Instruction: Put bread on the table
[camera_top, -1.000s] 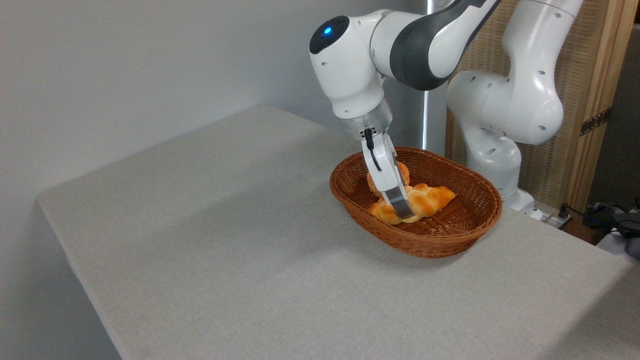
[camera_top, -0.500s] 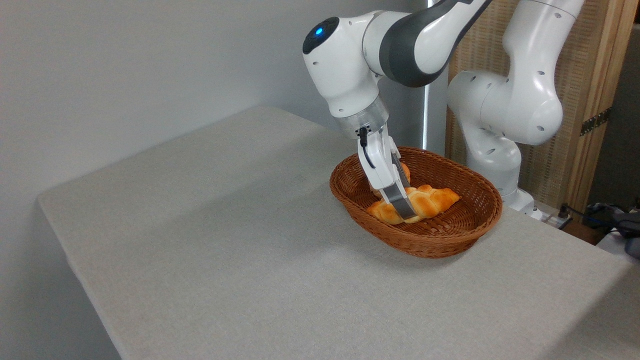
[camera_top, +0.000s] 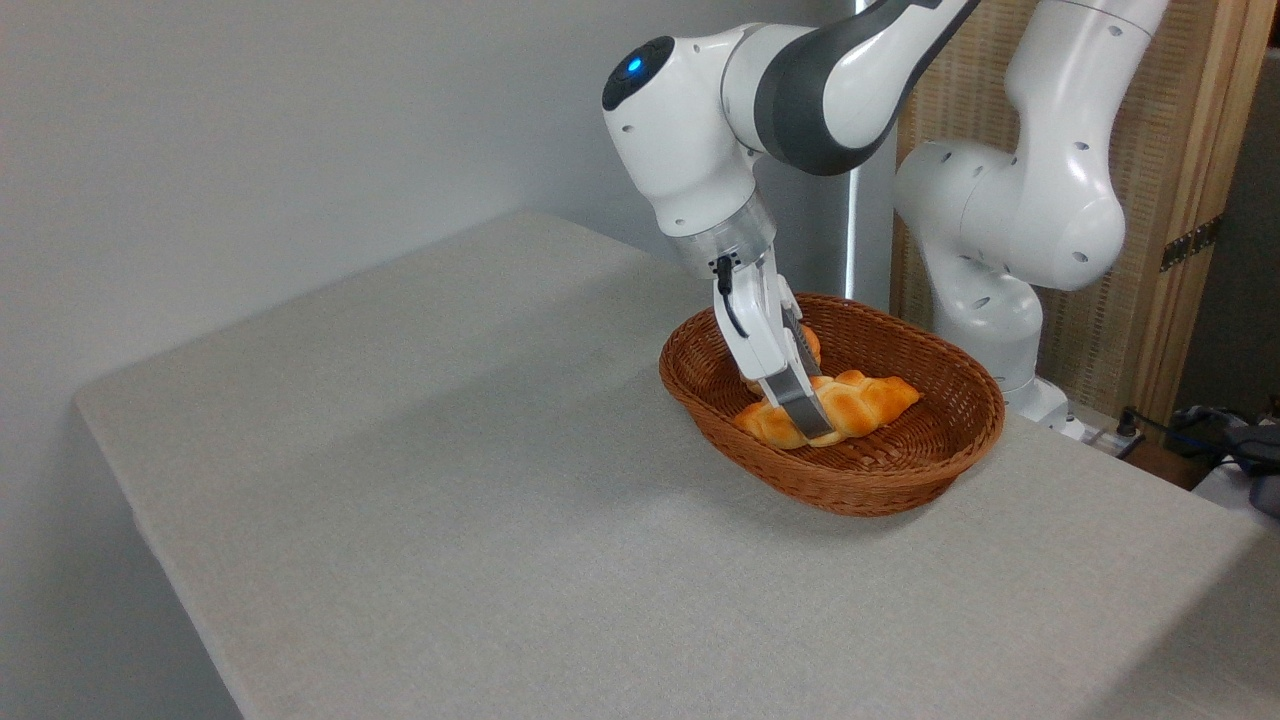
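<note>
We see a large rectangular table (camera_top: 480, 480) filling the lower part of the frame, its top a light grey with a fine, cloth-like weave and a rounded left corner. Right of centre sits an oval wicker basket (camera_top: 880, 485), brown, tightly woven, with a braided rim and low sloping walls. Inside it lies the bread (camera_top: 860, 400), a long braided loaf, glossy golden-orange, with pointed ends; its right tip points toward the basket's far right wall and its left end lies near the front wall. Just behind it, mostly hidden by the robot's finger, we make out a small round bun (camera_top: 808, 345) of the same colour.

The arm (camera_top: 830, 80) is smooth white plastic with dark grey bands at the joints and a small blue light on the rounded joint cap in the upper middle of the frame. Its base column rises at the right, before a wooden panel with a woven insert. From the upper right the arm bends down and leans so that the gripper (camera_top: 800, 415) slants down to the right into the basket. The white finger facing us ends in a grey metal pad (camera_top: 798, 410) pressed against the middle of the loaf. The second finger shows only as a sliver behind it, so we judge the gripper to be pinching the bread across its middle, with the loaf inside the basket.
</note>
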